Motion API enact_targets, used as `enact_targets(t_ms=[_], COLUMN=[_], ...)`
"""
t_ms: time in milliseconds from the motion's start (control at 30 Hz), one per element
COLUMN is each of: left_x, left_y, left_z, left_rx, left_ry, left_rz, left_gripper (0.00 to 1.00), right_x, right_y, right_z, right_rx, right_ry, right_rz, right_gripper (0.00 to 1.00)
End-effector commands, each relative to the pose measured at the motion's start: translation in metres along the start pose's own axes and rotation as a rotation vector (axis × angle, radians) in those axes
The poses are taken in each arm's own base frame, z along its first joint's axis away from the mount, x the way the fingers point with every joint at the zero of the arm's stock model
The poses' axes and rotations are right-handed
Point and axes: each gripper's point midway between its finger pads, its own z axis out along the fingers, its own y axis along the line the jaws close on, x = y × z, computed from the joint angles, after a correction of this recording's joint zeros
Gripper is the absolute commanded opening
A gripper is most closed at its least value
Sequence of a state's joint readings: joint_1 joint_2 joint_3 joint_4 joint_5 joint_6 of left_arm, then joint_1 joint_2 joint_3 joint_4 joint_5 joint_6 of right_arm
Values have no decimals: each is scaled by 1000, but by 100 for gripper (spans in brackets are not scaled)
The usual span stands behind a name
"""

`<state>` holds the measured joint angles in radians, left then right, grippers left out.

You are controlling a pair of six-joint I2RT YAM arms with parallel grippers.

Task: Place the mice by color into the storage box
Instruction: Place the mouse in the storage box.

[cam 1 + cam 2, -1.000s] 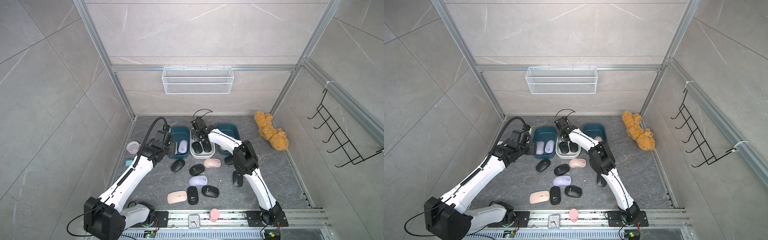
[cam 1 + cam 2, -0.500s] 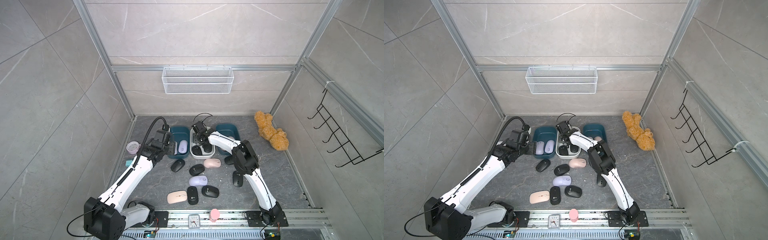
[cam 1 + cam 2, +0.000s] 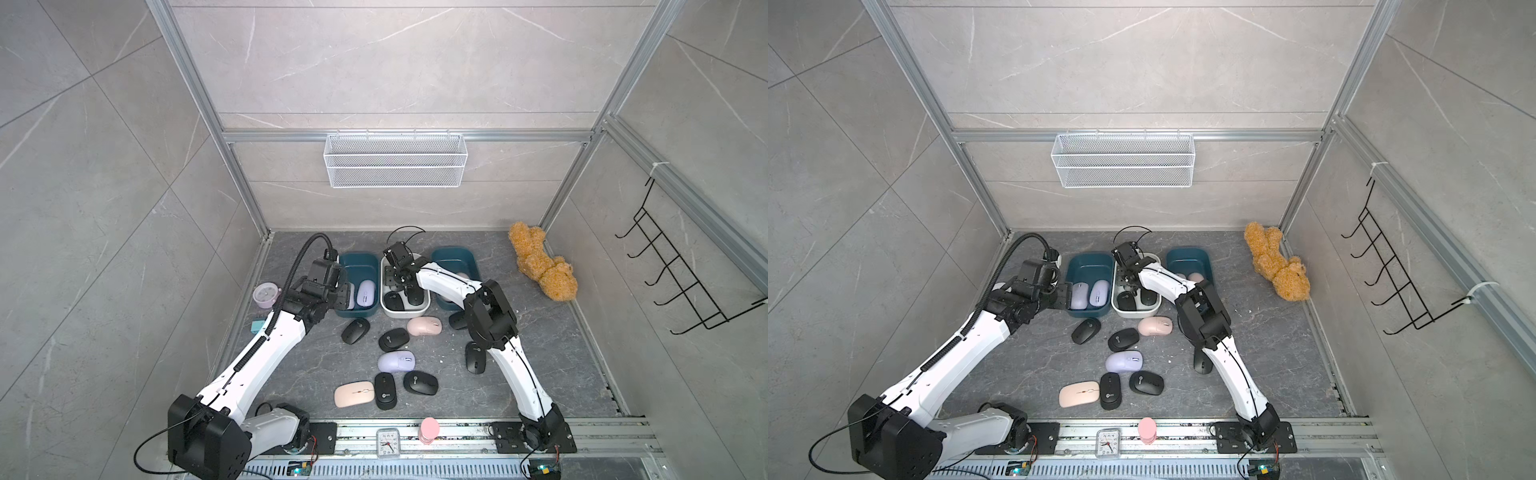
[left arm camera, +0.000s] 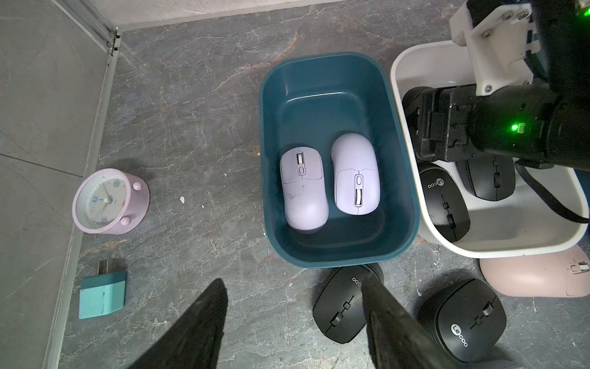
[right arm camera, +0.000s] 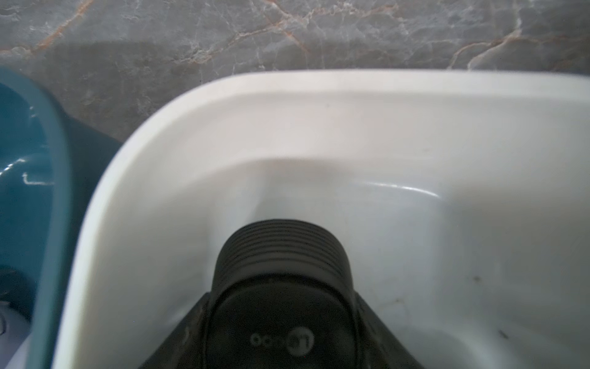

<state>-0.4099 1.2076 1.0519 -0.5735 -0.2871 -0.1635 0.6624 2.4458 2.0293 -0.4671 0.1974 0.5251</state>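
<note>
By the left edge of the worktop (image 3: 540,353) stands a pink clock (image 3: 264,294). Beside it the left gripper (image 4: 293,281) hangs at the left front of a blue bin (image 4: 335,257), its fingers (image 4: 198,319) spread and empty. Two lilac mice (image 4: 303,191) lie in that bin. Touching it on the right is a white bin (image 4: 517,246), where the right gripper (image 5: 281,298) reaches in with a black mouse (image 5: 281,252) between its fingers. The blurred wrist view does not settle whether they clamp it or have let go. Two other black mice (image 4: 443,198) lie there too. A second blue bin (image 3: 453,254) follows, with a pink mouse (image 3: 1195,276) inside. Between the bins and the front edge lie loose mice (image 3: 397,360), black, pink and lilac. A teddy bear (image 3: 540,266) lies in the back right corner.
</note>
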Motion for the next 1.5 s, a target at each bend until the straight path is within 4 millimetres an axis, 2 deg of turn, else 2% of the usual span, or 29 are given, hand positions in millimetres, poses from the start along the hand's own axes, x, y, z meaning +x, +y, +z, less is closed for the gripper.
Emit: enact_targets(t_ms=[0, 200, 367, 633, 833, 933, 1167, 1300, 1467], left_x=[-14, -14, -15, -14, -13, -13, -7, -13, -30], left_y=[5, 4, 5, 3, 4, 4, -5, -14, -20], left_z=[-11, -11, -12, -12, -12, -12, -5, -2, 0], left_rx=[-5, 0, -1, 7, 3, 4, 42, 83, 98], left_ry=[-62, -61, -64, -60, -56, -58, -19, 1, 11], left_rz=[-5, -8, -10, -13, -17, -19, -42, -60, -45], left_gripper=[69, 69, 69, 69, 69, 69, 69, 69, 69], right_x=[-18, -25, -34, -44, -35, -23, 28, 62, 105], right_y=[9, 11, 11, 10, -11, -29, -78, -103, -133], right_z=[-19, -30, -49, -90, -134, -159, -199, -214, -219], right_rx=[-33, -45, -63, -106, -96, -73, 20, 69, 139], right_ry=[-30, -45, -75, -133, -179, -193, -129, -73, 14], right_rz=[23, 27, 39, 53, 61, 57, 21, 10, 22], right_gripper=[67, 68, 68, 68, 67, 67, 67, 67, 67])
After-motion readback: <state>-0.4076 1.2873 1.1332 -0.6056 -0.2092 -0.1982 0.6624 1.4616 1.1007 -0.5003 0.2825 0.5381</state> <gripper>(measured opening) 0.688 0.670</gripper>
